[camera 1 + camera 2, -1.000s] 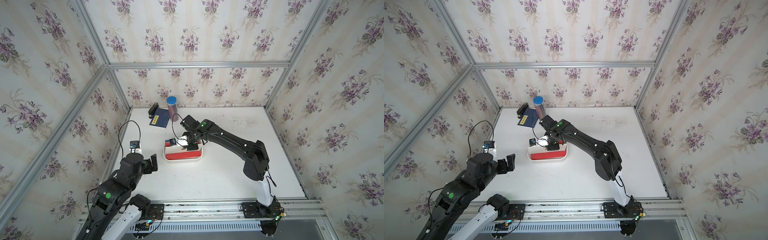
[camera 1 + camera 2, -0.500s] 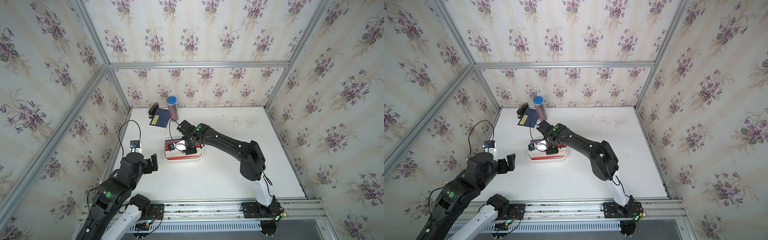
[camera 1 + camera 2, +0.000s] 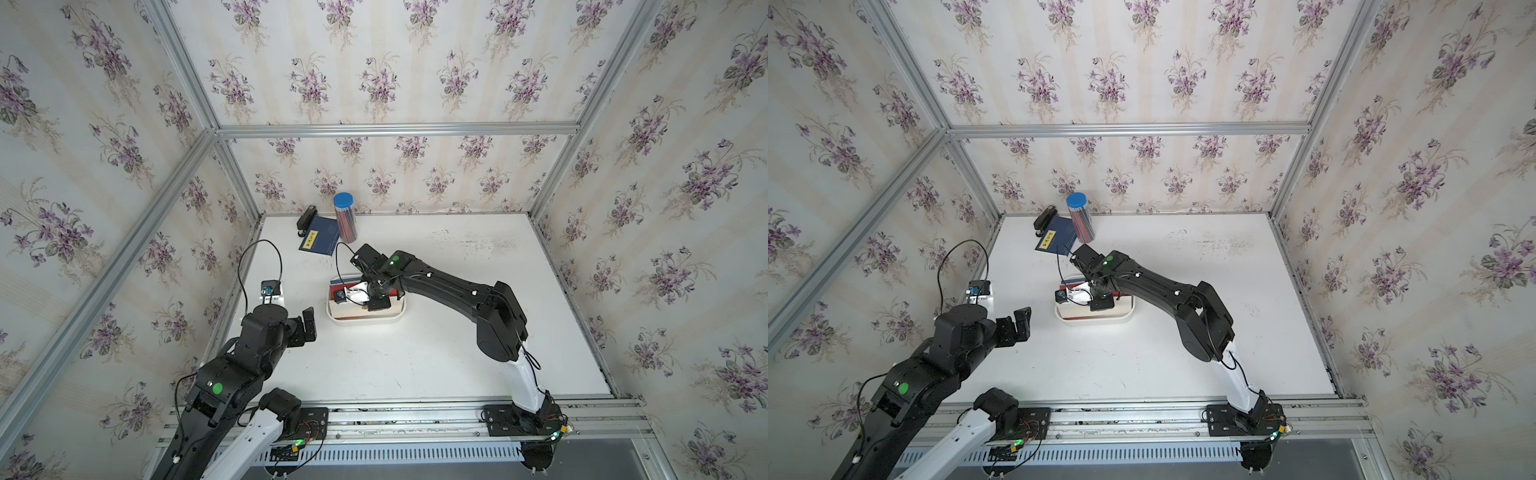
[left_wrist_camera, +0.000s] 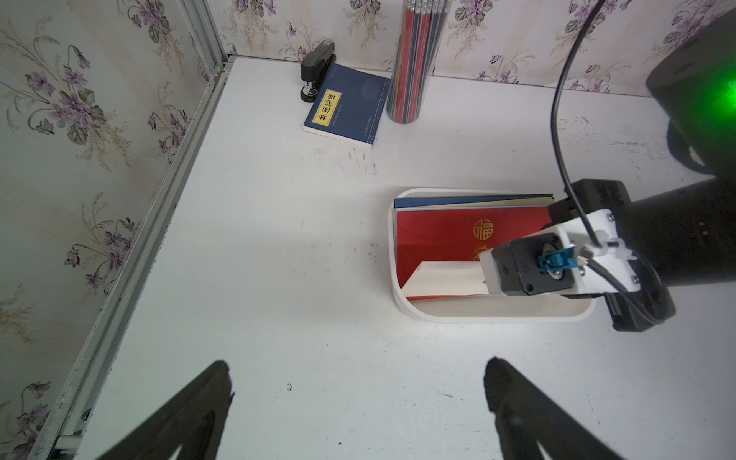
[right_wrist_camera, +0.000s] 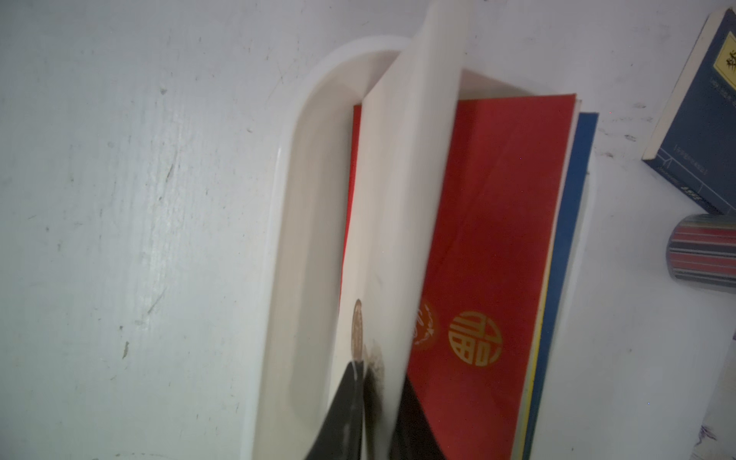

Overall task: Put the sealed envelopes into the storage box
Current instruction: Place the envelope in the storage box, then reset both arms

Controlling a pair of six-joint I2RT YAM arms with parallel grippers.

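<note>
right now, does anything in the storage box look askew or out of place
Yes. The white envelope is tilted steeply up on edge in the storage box, between the right fingers, instead of lying flat on the red envelope.

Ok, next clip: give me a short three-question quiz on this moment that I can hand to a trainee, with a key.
1. True or false: the left gripper holds an envelope.
2. Multiple choice: the envelope between the fingers of the right gripper is A) red, B) white, C) blue.
3. Short answer: which three things sit on the table outside the storage box?

Key:
1. False. It is open and empty above the table.
2. B. The white envelope stands tilted over the red envelope in the box.
3. The stapler, the navy booklet and the pencil tube.
</note>
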